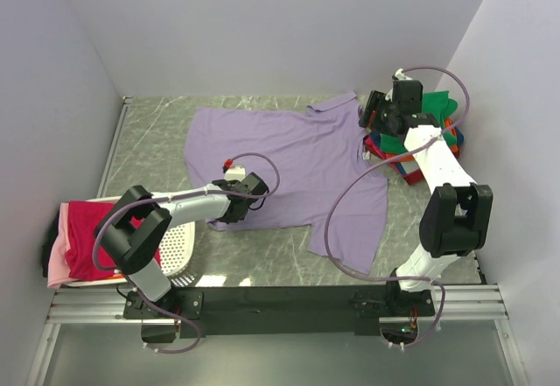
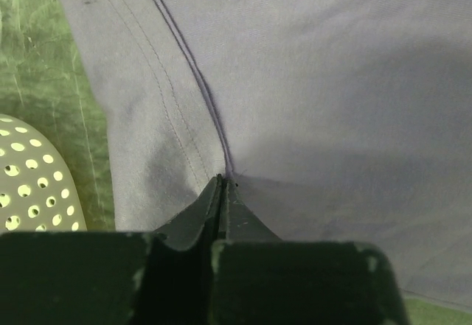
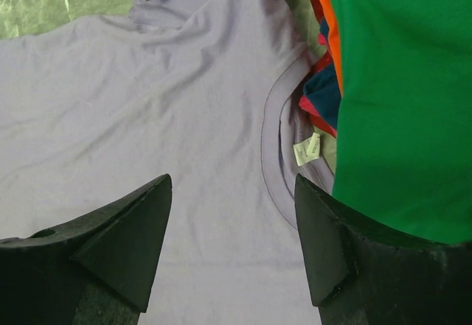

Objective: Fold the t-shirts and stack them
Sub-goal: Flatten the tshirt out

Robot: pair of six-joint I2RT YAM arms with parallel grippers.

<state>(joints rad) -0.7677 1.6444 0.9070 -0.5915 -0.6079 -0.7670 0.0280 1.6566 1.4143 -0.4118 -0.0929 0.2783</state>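
Top view: the lavender t-shirt (image 1: 297,163) is spread flat mid-worktop. Folded shirts, with the green t-shirt (image 1: 437,106) on top, are stacked at 2 o'clock. The red t-shirt (image 1: 87,233) is draped over the basket (image 1: 179,246) at 8 o'clock. The left hand (image 1: 234,207) is set on the lavender hem, and the right hand (image 1: 374,110) is held over the collar.

Left wrist view: the left hand is seen closed, with a pucker of lavender cloth pinched at the tips beside the stitched seam. The fabric is judged light, limp and non-fragile, so it is best gripped at hems or seams where the layers are doubled.

Right wrist view: the right hand (image 3: 232,185) is seen wide open and empty above the neckline. A small white label (image 3: 307,149) is seen at 3 o'clock; its print is too small to be read.
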